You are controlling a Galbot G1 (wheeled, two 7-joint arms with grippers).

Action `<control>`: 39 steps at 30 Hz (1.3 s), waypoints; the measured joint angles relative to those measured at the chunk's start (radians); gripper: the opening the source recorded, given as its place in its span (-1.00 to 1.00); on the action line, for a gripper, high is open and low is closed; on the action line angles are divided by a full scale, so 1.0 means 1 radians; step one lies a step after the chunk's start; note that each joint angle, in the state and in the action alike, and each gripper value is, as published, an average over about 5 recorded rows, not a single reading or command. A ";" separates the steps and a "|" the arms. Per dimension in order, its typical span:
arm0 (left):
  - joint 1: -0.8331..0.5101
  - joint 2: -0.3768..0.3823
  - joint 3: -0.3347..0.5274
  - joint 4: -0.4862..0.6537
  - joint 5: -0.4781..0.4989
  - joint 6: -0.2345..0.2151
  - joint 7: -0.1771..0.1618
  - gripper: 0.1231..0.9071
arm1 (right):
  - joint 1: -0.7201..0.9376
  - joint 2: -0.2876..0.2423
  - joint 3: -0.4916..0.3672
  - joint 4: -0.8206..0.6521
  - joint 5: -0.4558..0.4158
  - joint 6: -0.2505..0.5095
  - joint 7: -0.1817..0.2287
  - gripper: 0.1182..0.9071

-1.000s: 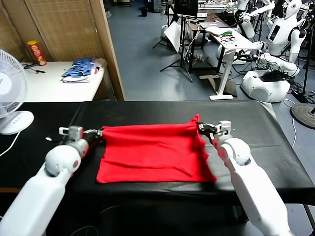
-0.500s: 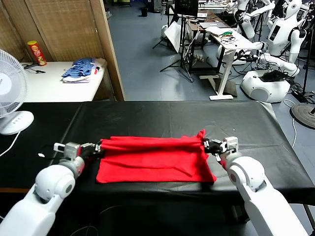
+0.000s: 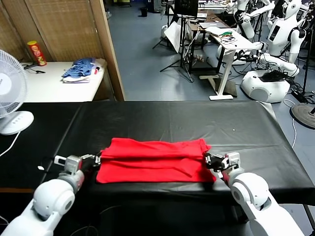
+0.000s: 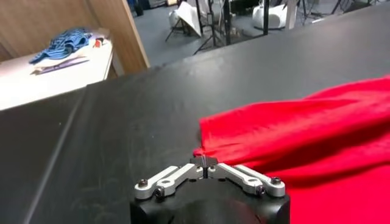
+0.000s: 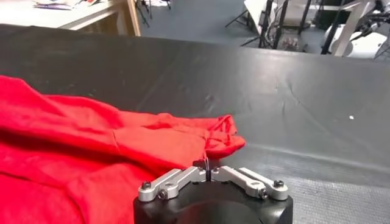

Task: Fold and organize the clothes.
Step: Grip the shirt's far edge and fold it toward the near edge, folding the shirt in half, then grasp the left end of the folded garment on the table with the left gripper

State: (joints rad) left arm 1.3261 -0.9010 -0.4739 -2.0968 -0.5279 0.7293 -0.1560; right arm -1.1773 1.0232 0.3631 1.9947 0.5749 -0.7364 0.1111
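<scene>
The clothes here are one red T-shirt, lying doubled over on the black table near its front edge. My left gripper is low at the shirt's left end. In the left wrist view that gripper is shut, with the corner of the T-shirt at its tips. My right gripper is at the shirt's right end. In the right wrist view it has its fingers together on a bunched corner of the T-shirt.
A white fan stands on the table's far left. Behind it is a white side table with blue striped garments and a red can. Desks, stands and other robots fill the room beyond the table.
Both grippers came toward me and down, carrying the shirt's raised far edge over its front part. The shirt now lies flat and narrower.
</scene>
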 joint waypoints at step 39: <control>-0.308 -0.123 0.082 0.359 -0.250 -0.076 0.034 0.22 | 0.221 0.232 -0.028 -0.319 -0.137 0.106 0.017 0.53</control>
State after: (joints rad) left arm 1.0177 -1.0242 -0.3920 -1.7379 -0.7775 0.6531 -0.1218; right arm -0.9566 1.2549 0.3351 1.6760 0.4383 -0.6303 0.1280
